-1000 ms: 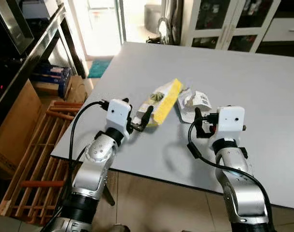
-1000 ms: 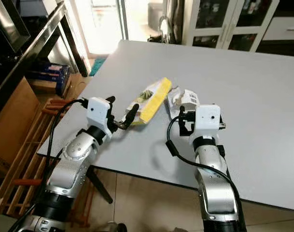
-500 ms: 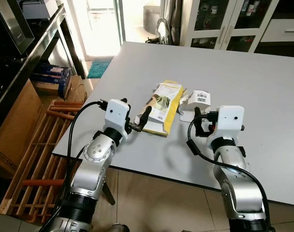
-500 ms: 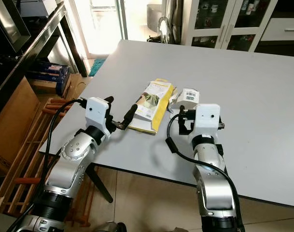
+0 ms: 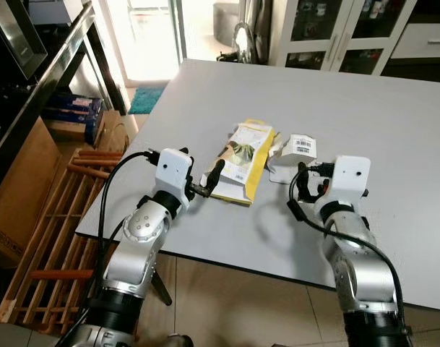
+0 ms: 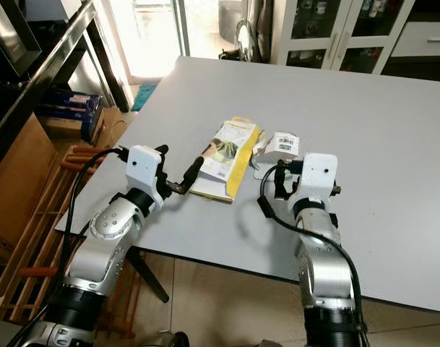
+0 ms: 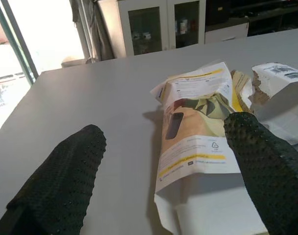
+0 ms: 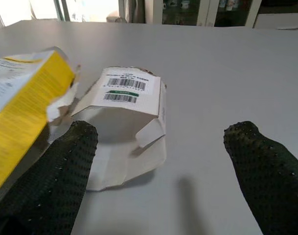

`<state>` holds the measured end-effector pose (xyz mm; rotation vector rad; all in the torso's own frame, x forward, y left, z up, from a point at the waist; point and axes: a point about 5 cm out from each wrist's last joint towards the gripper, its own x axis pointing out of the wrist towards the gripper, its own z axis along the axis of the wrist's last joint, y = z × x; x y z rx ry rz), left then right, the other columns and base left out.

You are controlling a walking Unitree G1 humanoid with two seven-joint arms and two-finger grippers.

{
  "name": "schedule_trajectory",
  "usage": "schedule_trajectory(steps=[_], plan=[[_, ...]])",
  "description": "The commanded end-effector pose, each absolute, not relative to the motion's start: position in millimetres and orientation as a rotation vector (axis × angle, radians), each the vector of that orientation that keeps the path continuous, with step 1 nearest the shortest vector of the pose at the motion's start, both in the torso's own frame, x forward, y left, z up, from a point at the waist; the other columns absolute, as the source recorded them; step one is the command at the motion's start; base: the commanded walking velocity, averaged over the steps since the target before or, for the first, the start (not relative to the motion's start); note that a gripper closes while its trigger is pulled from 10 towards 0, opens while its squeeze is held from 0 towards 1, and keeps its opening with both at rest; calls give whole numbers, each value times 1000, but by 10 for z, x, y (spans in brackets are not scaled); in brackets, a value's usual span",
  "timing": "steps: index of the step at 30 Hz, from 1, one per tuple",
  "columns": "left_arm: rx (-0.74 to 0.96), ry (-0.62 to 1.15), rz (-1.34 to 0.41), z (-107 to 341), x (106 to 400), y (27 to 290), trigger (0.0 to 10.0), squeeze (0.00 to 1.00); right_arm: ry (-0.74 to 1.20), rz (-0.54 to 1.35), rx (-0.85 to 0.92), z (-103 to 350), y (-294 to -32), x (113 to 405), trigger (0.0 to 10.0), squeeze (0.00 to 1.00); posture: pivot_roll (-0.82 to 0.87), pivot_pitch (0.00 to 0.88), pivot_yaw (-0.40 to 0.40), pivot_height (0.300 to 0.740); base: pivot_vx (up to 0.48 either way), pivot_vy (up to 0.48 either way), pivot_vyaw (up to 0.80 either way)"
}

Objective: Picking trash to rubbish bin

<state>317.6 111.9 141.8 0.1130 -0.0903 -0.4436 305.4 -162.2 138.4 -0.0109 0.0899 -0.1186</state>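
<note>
A yellow and white snack packet [image 5: 243, 160] lies flat on the grey table [image 5: 393, 108]. Just right of it sits a torn white carton [image 5: 295, 150] with barcode labels. My left gripper [image 5: 205, 183] is open at the packet's near left corner. In the left wrist view the packet [image 7: 197, 132] lies ahead between the wide-spread fingers [image 7: 56, 181]. My right gripper [image 5: 309, 181] is open just short of the carton. The carton [image 8: 124, 122] rests ahead of the spread fingers [image 8: 266, 171] in the right wrist view, touching neither.
The table's near edge [image 5: 227, 260] runs just under both arms. On the floor to the left are a wooden rack [image 5: 53, 238] and a cardboard box [image 5: 17, 188]. A black shelf [image 5: 53, 65] stands at the left, and glass-door cabinets [image 5: 328, 36] beyond the table.
The packet was tilted up on its edge by my left gripper a second ago; it now lies flat on the table. My right gripper has shifted slightly to the right.
</note>
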Motion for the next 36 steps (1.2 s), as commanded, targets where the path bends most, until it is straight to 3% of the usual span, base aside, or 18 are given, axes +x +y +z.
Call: schedule_trajectory(steps=[1,16,25,32,36], plan=[[120,-102,-445,1456,3161,1139,10000,0,132,-117,-12,1321,-1634,3067,10000,0,-12,108,44,740,0,0,0],[128,-85,-480,1495,2997,1299,10000,0,158,-150,-34,1233,-1749,3207,10000,0,71,172,72,740,0,0,0],[21,-26,-697,1592,2866,1251,10000,0,157,-161,-56,1210,-1805,3221,10000,0,75,173,70,740,0,0,0],[-77,113,-968,1659,2712,1221,10000,0,149,-168,-61,1217,-1824,3220,10000,0,70,175,72,740,0,0,0],[-54,140,-988,1657,2726,1299,10000,0,147,-170,-62,1214,-1827,3217,10000,0,66,173,73,740,0,0,0]])
